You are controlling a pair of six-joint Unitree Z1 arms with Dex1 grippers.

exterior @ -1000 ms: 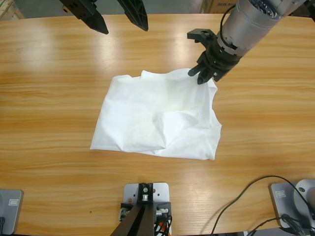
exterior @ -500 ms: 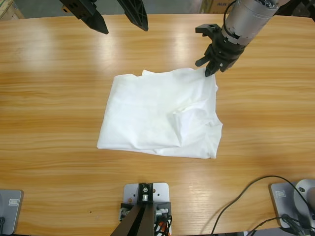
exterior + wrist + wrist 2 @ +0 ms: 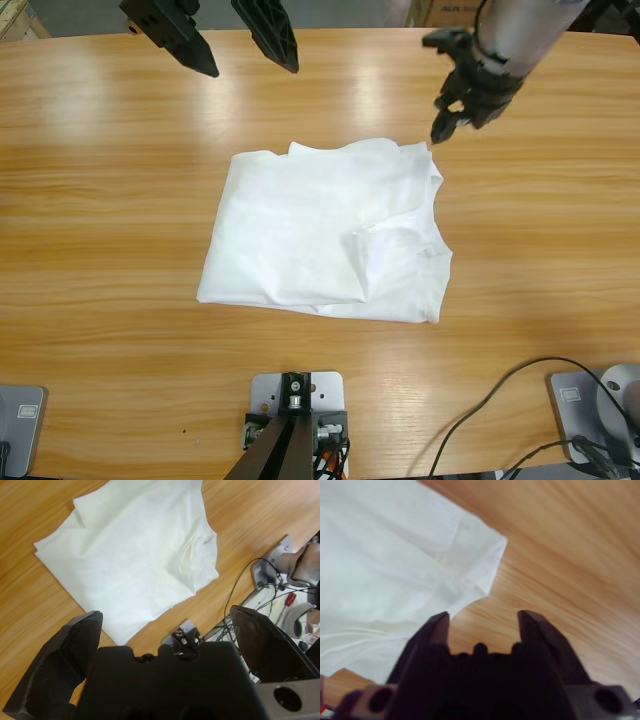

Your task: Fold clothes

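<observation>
The clothes are one white T-shirt (image 3: 325, 232) lying folded into a rough rectangle at the middle of the wooden table, also seen in the left wrist view (image 3: 135, 550) and the right wrist view (image 3: 395, 575). My right gripper (image 3: 447, 125) hovers just past the shirt's far right corner, jaws open and holding nothing (image 3: 482, 620). My left gripper (image 3: 245, 60) hangs at the table's far edge, high above the shirt, jaws spread wide and empty (image 3: 165, 622).
Bare wooden table (image 3: 100, 200) surrounds the shirt on all sides. A black cable (image 3: 490, 400) curls across the near right part of the table. Cardboard boxes (image 3: 15, 20) sit beyond the far edge.
My right gripper has let go of the shirt's far right corner and pulled back up and to the right. The shirt settled flatter, its left edge drawn slightly right. The left arm barely moved.
</observation>
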